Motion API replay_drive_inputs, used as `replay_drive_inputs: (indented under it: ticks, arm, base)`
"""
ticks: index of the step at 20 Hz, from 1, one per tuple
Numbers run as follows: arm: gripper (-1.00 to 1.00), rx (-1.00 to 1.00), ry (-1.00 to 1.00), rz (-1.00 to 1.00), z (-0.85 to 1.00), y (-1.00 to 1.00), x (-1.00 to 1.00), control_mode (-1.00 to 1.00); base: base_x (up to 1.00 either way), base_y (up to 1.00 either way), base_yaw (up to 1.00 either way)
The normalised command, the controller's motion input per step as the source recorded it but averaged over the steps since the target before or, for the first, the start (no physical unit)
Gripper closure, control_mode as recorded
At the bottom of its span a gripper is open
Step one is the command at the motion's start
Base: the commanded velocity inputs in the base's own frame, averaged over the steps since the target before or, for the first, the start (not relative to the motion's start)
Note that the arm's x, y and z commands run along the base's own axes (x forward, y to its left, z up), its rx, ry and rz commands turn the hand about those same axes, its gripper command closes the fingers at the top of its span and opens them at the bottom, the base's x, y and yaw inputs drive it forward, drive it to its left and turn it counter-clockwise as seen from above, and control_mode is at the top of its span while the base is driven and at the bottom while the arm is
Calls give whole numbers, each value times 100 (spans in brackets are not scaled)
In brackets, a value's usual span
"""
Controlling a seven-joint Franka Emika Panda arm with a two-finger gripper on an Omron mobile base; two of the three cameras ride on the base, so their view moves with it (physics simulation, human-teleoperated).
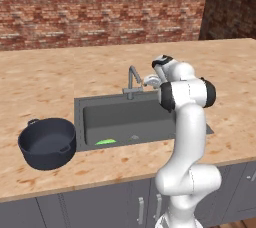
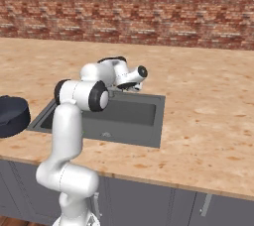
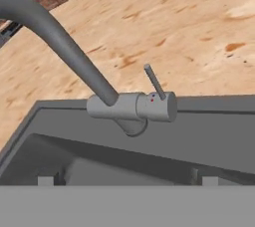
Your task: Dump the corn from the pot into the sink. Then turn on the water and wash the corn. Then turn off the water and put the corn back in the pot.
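Tool [image 3: 127, 180] wide apart near faucet [image 3: 130, 106].

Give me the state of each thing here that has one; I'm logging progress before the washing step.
corn: lying in the sink, out of the pot.
pot: upright on the counter left of the sink, empty.
sink: no water seen in it.
faucet: no water running, lever untouched.
gripper: open, holding nothing, near the faucet.

pot [image 2: 11, 115] cut off by left edge, faucet [image 3: 60, 47] spout end cropped, corn [image 1: 105, 142] partly behind sink [image 1: 80, 122] rim
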Motion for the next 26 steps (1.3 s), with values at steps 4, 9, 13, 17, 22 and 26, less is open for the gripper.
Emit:
replay_drive_inputs:
  ticks: [4,9,13,17,22,26]
  arm:
    - [-100,-6,0,-3,-8,6,26,-100]
    - [-100,-1,0,-5,0,4,34,-100]
    - [-100,0,0,-6,-8,0,30,-100]
    - [-100,0,0,-6,-13,0,29,-100]
    - [-100,-1,0,-6,-16,0,28,-100]
    - [-100,-2,0,-5,-17,0,25,-100]
  base:
    - [0,0,0]
    - [0,0,0]
    - [0,0,0]
    - [0,0,0]
    - [0,0,0]
    - [0,0,0]
